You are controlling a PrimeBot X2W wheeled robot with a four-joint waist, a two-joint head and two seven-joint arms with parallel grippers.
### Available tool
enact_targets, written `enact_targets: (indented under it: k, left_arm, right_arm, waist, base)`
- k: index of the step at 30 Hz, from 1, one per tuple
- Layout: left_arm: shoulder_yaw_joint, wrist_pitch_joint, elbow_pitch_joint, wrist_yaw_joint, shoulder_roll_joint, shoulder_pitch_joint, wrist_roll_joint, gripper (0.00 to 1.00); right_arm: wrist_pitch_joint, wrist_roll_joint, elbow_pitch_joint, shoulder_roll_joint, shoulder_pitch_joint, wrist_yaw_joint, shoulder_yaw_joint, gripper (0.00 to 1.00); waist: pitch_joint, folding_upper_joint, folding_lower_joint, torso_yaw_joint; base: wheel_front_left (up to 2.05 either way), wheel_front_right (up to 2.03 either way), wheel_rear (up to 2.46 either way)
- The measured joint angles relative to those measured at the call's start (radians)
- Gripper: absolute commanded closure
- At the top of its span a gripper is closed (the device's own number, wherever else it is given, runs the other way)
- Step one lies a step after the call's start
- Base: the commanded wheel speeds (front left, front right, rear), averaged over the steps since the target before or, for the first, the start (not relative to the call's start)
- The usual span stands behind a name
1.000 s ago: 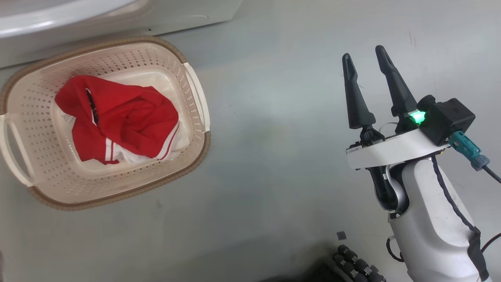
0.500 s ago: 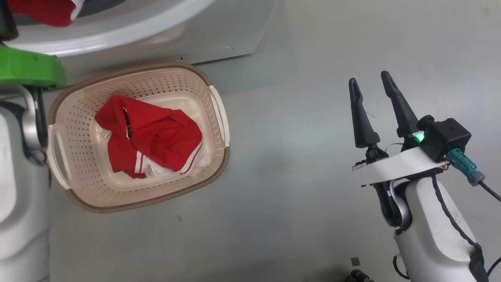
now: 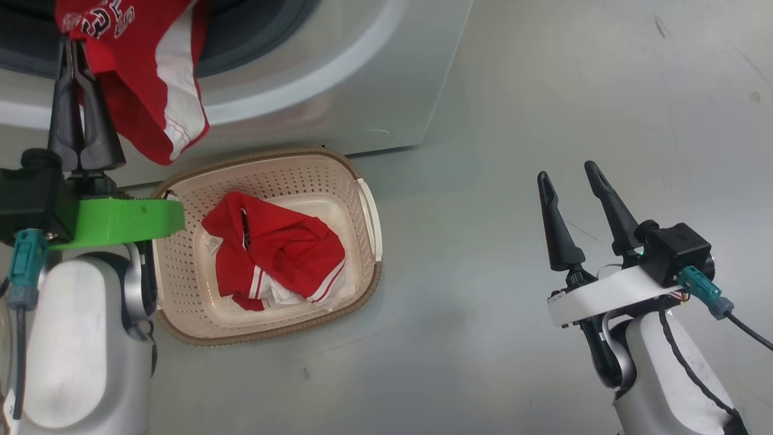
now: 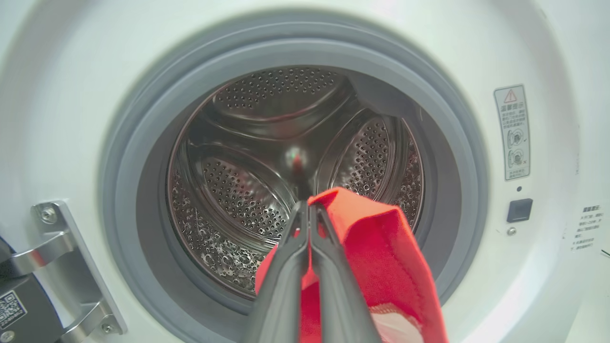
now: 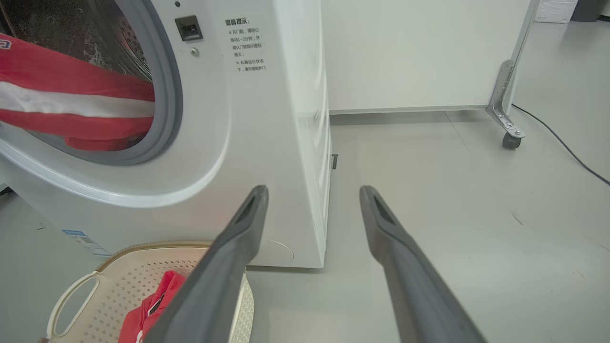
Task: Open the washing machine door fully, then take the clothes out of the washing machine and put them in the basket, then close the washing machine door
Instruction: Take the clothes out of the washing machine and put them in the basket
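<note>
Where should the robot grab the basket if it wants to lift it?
Probably the white side handle of the basket, coming from above on the right, where the right gripper is open and free. The handle is a thin loop with a gap the jaws could close across.

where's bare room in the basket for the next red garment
Bare basket floor along the far wall and near the right handle; the middle is crowded by the red garment lying there. Open grey floor lies between basket and right gripper.
</note>
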Motion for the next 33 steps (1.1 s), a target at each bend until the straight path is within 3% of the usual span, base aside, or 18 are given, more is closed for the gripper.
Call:
enact_targets:
  k: [19, 33]
  left_arm:
    - [-0.036, -0.009, -0.103, 0.0, -0.012, 0.202, -0.011, 1.0]
    - [-0.114, 0.056, -0.076, 0.0, -0.018, 0.301, -0.047, 1.0]
  right_arm:
    - [0.0, -0.009, 0.015, 0.001, 0.118, -0.001, 0.007, 0.0]
    - [0.0, -0.009, -0.007, 0.003, 0.135, -0.008, 0.025, 0.0]
  waist:
    - [-0.208, 0.0, 0.0, 0.05]
    - [-0.211, 0.0, 0.0, 0.054]
  base:
    - [0.0, 0.0, 0.0]
    - [0.0, 0.0, 0.0]
